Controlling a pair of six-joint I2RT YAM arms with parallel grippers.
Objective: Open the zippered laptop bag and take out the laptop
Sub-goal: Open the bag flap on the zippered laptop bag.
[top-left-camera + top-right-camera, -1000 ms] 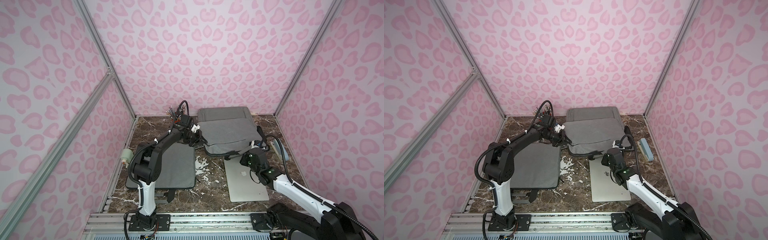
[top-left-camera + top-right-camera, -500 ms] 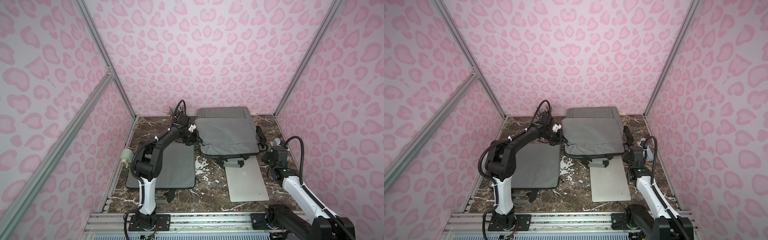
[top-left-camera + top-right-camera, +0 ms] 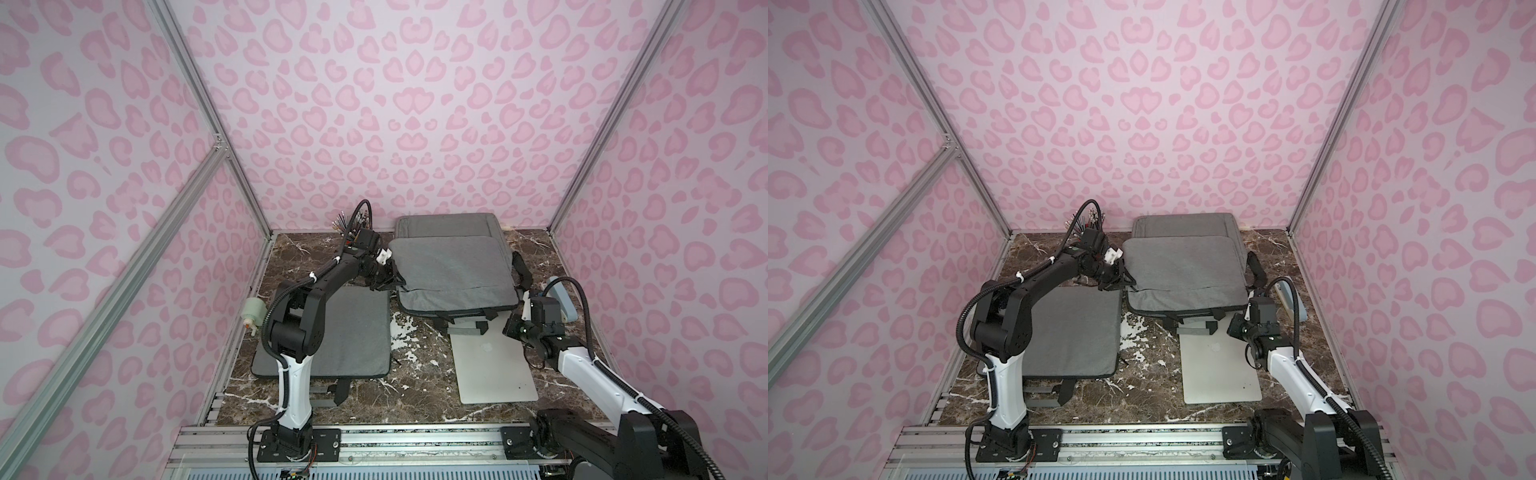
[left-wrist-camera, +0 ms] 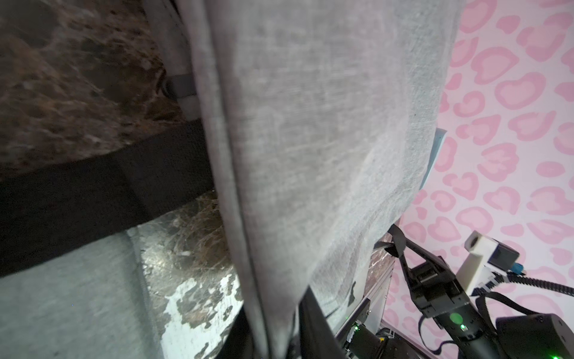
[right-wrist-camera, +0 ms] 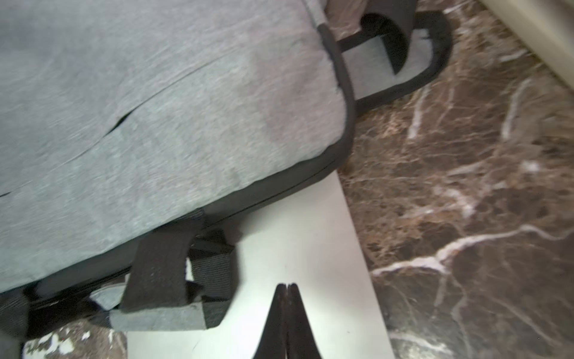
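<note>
Swinging back in from the right side of the table, the right gripper (image 5: 287, 286) has returned to the laptop's far right corner, having been out by the wall half a second ago. Its jaws are pressed together with nothing between them, and it hovers over bare silver lid.

The laptop (image 3: 494, 365) lies directly below and toward the robot's base from that claw. Its far short edge is tucked just under the front rim and carry handles of the laptop bag (image 3: 453, 274). Its long axis runs from the bag toward the front rail, slightly skewed, and it lies flat with its lid up. The rest of it sits in the open on the marble table (image 3: 415, 399). The right arm is plainly the nearer one, so any final slide clear of the bag would probably go along that long axis, toward the rail.

The bag's top panel, rumpled and raised a second ago, now lies flat.

The left gripper (image 3: 384, 282) is at the bag's left edge, well apart from the laptop. In the left wrist view, grey fabric runs down between dark finger shapes, but whether they pinch it or have let go cannot be told.

A second grey sleeve (image 3: 345, 332) lies in front of the left arm, apart from both claws.
</note>
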